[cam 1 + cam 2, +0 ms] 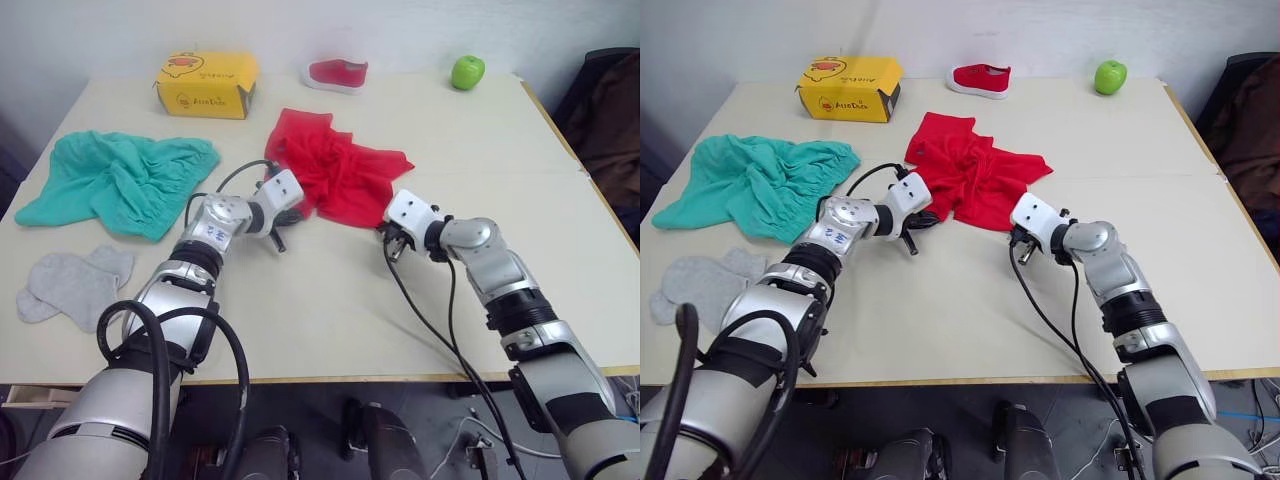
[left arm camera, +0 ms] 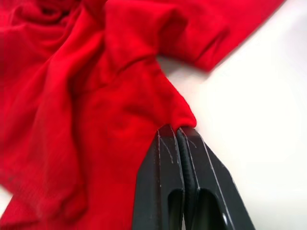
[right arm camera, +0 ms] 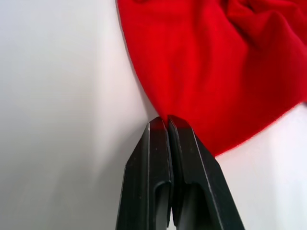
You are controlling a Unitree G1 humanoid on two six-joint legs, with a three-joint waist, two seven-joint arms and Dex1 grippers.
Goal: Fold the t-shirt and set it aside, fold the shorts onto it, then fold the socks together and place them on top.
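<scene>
The red t-shirt (image 1: 335,165) lies crumpled at the middle of the table. My left gripper (image 1: 293,214) is at its near left edge, and in the left wrist view the black fingers (image 2: 165,158) are shut with a corner of the red cloth pinched at their tips. At the shirt's near right corner my right gripper (image 1: 386,231) is shut on the hem, its fingers (image 3: 184,143) closed on the cloth. Wrinkled teal shorts (image 1: 120,180) lie at the left. The grey socks (image 1: 75,285) lie near the front left edge.
A yellow box (image 1: 207,85), a small red-and-white shoe (image 1: 337,73) and a green apple (image 1: 467,72) stand along the far side of the table (image 1: 330,320). Dark cloth (image 1: 610,120) hangs beyond the right edge. Black cables trail from both wrists.
</scene>
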